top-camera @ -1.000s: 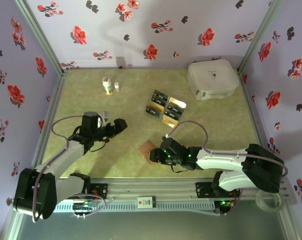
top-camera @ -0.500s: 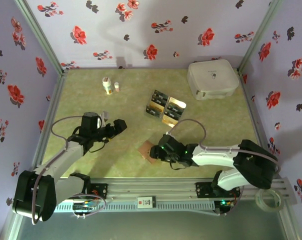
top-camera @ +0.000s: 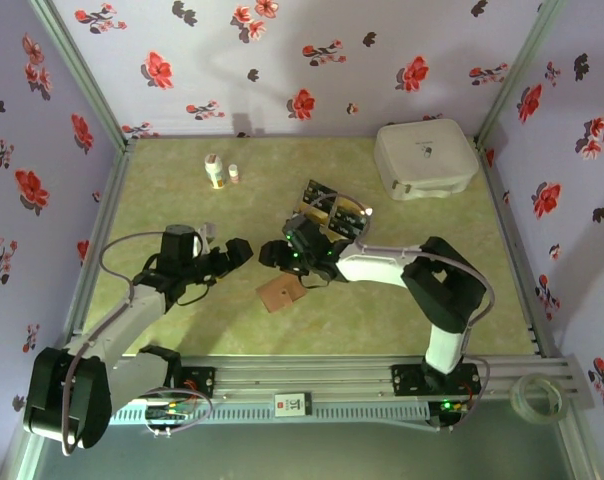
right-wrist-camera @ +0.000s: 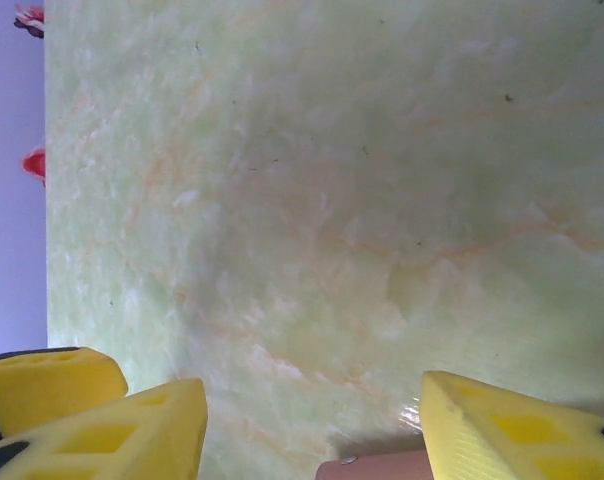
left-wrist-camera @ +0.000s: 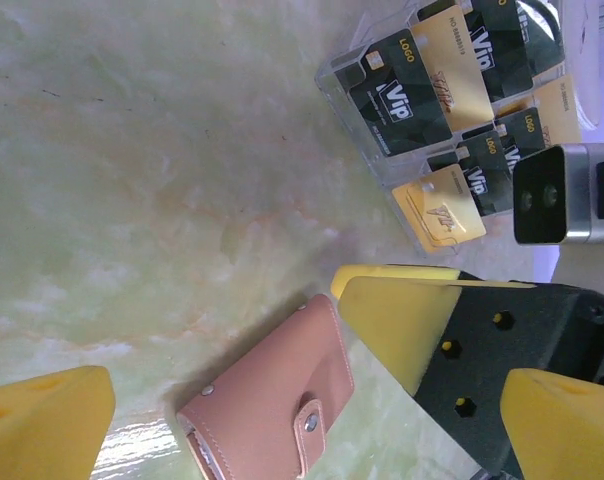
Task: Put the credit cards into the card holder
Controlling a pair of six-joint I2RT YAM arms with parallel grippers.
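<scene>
Working on the green marbled table; reads as holder prep, no card loading yet; seeing the right gripper out at centre-left, fingers partway apart and gripping nothing, with the card holder flat on the table just to the near side of it and one edge of it poking in between those fingers in the right wrist view; seeing the left gripper right beside the right one, spread as wide as it goes, likewise empty, framing the holder in its own wrist view; judging by that view, folded shut with the snap tab done up, so pop that first; suggest pinning the body with one gripper and lifting the flap edge with the other, low and slow; expect the thin leather-like piece to slide on a glossy top; mind finger-to-finger clash, barely apart as is; after that, fetch the credit cards, black and gold, all sitting in the clear tray just beyond the right wrist; expect a fiddly pinch on thin edges, so go for an outermost card; around: big white case far right, well apart, no bother; two small bottles far left, also off the path; in the way: mostly the right wrist parked close in front of the tray, plus crowding over the holder.
</scene>
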